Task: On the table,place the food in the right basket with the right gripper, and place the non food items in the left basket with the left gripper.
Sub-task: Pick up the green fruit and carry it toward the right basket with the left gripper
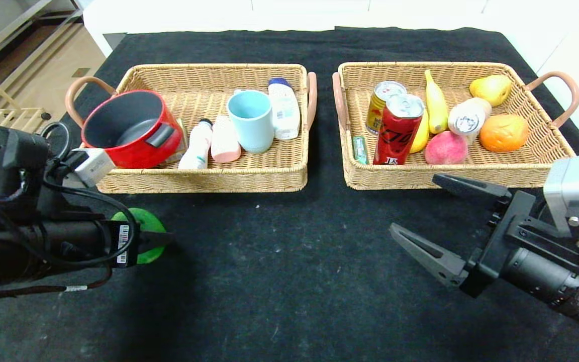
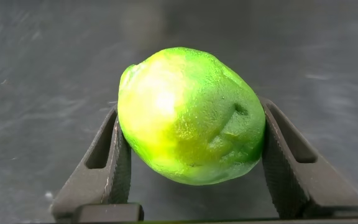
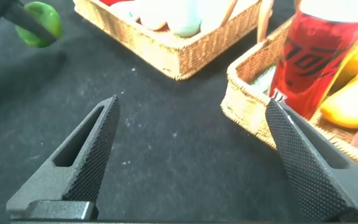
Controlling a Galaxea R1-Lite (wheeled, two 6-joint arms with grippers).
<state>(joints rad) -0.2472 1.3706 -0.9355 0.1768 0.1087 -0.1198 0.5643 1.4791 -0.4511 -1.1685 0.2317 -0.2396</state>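
Item: green lime-like fruit [image 2: 190,115], clamped in my left gripper [image 1: 161,240] above the table [image 1: 279,281]; I risk filing food in the left basket [image 1: 204,176]. Right gripper [image 1: 422,216] spread wide, empty, near the right basket [image 1: 450,176]

Red can [image 1: 398,131] in right basket [image 1: 520,173]: large black marks like "70" or "TO", not fully readable; small white marks at bottom, unclear.
Sticker on left arm [image 1: 123,243]: barcode lines, text too small.
Other containers: no readable text.
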